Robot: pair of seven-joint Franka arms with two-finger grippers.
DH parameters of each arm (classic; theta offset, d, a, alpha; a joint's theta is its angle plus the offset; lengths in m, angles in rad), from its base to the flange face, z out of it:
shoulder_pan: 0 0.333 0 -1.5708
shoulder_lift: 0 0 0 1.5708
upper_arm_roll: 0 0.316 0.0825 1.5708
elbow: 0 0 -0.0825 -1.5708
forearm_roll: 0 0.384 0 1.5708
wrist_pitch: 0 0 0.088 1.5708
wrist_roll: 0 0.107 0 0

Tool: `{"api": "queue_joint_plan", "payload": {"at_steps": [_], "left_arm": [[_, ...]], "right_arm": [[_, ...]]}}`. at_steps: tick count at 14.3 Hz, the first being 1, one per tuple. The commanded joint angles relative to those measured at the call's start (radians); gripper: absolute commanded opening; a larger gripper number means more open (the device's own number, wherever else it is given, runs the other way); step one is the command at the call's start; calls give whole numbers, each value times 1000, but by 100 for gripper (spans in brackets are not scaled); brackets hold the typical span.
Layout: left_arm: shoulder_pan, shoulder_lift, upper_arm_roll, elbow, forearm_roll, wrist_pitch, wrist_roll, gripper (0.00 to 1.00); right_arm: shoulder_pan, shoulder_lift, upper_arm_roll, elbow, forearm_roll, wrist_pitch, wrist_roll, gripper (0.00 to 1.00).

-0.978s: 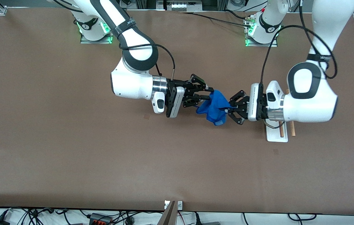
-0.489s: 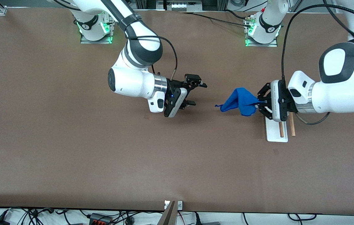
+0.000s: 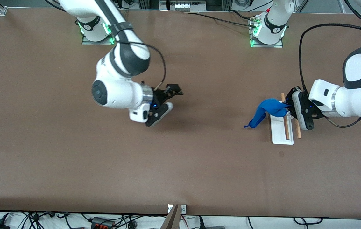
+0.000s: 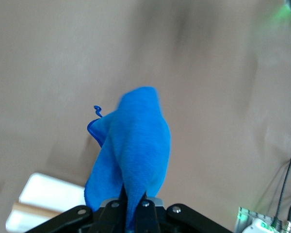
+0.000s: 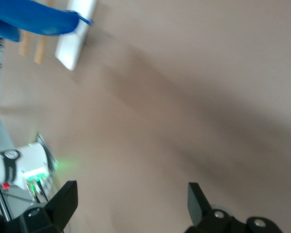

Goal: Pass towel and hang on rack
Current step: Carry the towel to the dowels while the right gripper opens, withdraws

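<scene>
The blue towel [image 3: 268, 109] hangs bunched from my left gripper [image 3: 288, 106], which is shut on one end of it over the rack [image 3: 281, 132]. The towel's free end droops toward the table beside the rack's white base, on the side toward the right arm's end. In the left wrist view the towel [image 4: 136, 155] is pinched between the jaws of my left gripper [image 4: 133, 204], with the rack's base [image 4: 48, 194] below. My right gripper [image 3: 172, 92] is open and empty over bare table near the middle; its fingers [image 5: 63, 199] stand wide apart. The right wrist view also shows the towel [image 5: 34, 19] and the rack [image 5: 75, 36].
The rack's two wooden rods [image 3: 297, 129] lie parallel above the base. The arms' bases [image 3: 266, 31] stand at the table's far edge. Cables [image 3: 104, 221] run along the table's near edge.
My right gripper let go of the towel and drew back toward its own end. My left gripper carried the towel away from the middle to over the rack.
</scene>
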Motion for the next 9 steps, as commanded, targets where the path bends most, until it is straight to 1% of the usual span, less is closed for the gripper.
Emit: {"api": "queue_joint_plan", "payload": {"at_steps": [1, 2, 3, 4, 5, 7, 8, 9], "left_arm": [[68, -18, -10, -3, 42, -52, -42, 5], [92, -16, -10, -5, 48, -52, -33, 5], [99, -16, -10, -3, 69, -53, -22, 5], [105, -16, -10, -2, 82, -53, -18, 5], [117, -15, -10, -2, 85, -53, -19, 5], [134, 8, -10, 3, 86, -46, -18, 5], [157, 27, -11, 1, 86, -45, -18, 6], [158, 40, -11, 1, 86, -42, -18, 6]], "right_arm": [[-7, -24, -86, -12, -61, -127, 51, 100], [-5, -24, -116, -12, -89, -159, 77, 100], [-2, -26, -140, -12, -135, -182, 106, 100], [-1, -24, -160, -12, -199, -208, 141, 100], [-1, -26, -168, -12, -242, -231, 184, 100], [-2, -35, -202, -12, -287, -251, 238, 100], [6, -35, -228, -12, -313, -262, 246, 100], [10, -35, -249, -12, -331, -273, 270, 100]]}}
